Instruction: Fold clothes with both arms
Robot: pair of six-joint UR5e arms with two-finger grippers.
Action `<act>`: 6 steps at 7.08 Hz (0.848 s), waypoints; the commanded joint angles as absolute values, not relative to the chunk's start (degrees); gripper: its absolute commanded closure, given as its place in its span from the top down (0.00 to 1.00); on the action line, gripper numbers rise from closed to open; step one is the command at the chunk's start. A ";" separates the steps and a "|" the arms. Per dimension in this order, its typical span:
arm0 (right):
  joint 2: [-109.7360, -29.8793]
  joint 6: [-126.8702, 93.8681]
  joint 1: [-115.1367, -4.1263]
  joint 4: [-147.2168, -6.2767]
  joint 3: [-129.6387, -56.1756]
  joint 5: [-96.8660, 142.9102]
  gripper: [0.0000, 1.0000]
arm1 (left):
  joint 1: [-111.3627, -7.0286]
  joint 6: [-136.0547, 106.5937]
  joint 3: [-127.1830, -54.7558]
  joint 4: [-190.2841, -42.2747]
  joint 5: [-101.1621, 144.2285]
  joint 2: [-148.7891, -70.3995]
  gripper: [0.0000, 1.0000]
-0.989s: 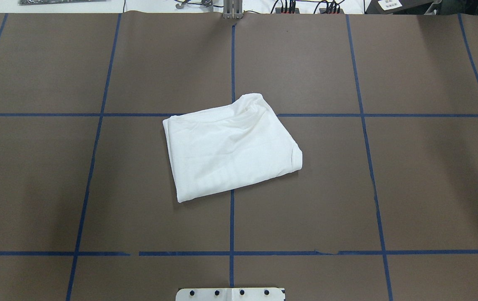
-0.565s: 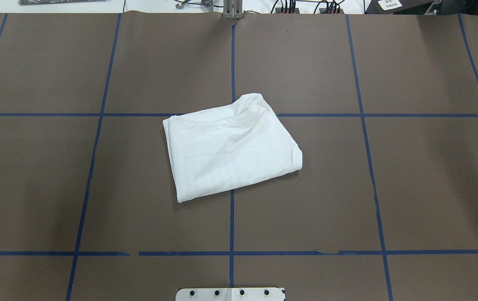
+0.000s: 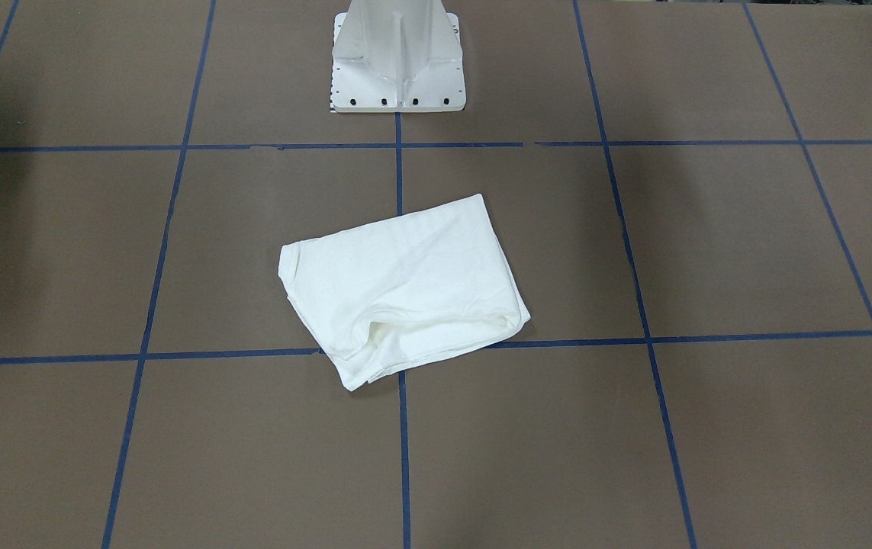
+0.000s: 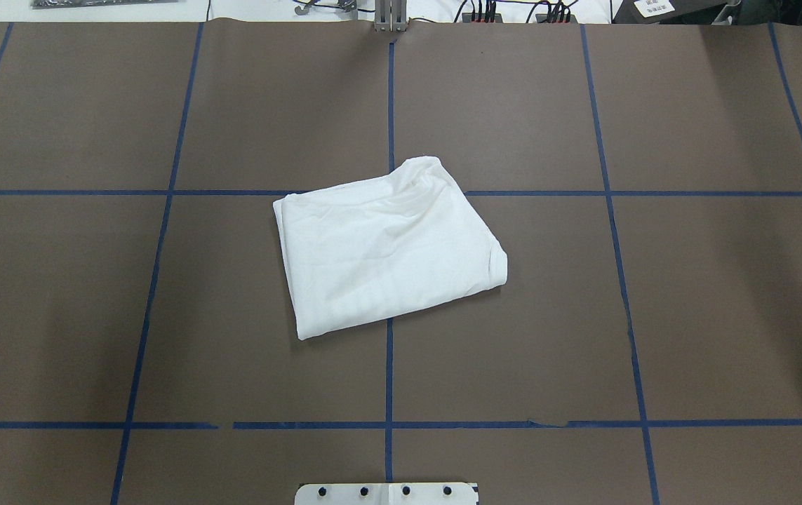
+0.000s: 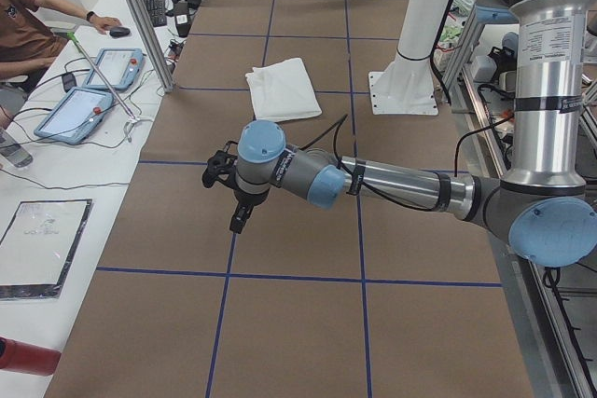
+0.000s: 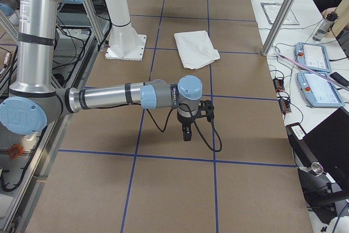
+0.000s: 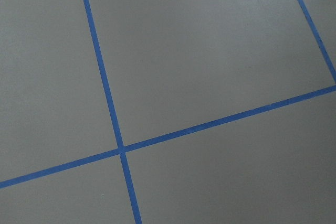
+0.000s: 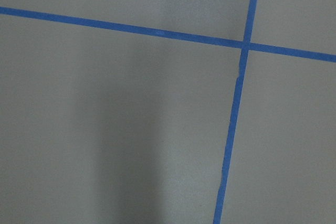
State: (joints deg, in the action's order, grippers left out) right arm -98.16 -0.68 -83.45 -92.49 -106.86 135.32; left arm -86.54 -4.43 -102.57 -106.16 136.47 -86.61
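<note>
Nothing has moved in the overhead view over the last second: the white T-shirt lies exactly as it did, folded into a rough rectangle and turned askew on the brown table. It sits at the middle, over the crossing of two blue tape lines. Its left and near edges run straight. The far corner bunches into a soft bulge, and the corner towards the robot's right shows a short ribbed hem. Bare table surrounds the shirt on every side, up to the white pedestal base.

Both arms are outside the overhead and front-facing views. From the table's end, the left arm stretches high above the table. The left gripper points down, well apart from the shirt. From the other end, the right arm reaches out the same way, and the right gripper is also far from the shirt.

Both grippers are wide open and hold nothing. The wrist cameras show only table and tape. The shirt's print, collar and label cannot be made out.
</note>
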 commanded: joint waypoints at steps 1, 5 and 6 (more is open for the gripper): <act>-97.65 -0.62 -83.50 -92.46 -107.14 134.83 1.00 | -86.57 -4.48 -102.92 -106.26 136.84 -86.22 1.00; -97.73 -0.70 -84.11 -92.46 -108.98 134.91 1.00 | -85.34 -4.65 -100.11 -107.23 134.83 -89.29 1.00; -97.73 -0.70 -84.02 -92.46 -109.07 134.91 1.00 | -85.34 -4.75 -100.28 -107.14 134.74 -89.64 1.00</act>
State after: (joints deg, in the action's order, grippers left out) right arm -97.78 -0.72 -84.03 -92.46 -108.85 134.91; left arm -85.38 -4.58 -100.14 -107.21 134.88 -89.12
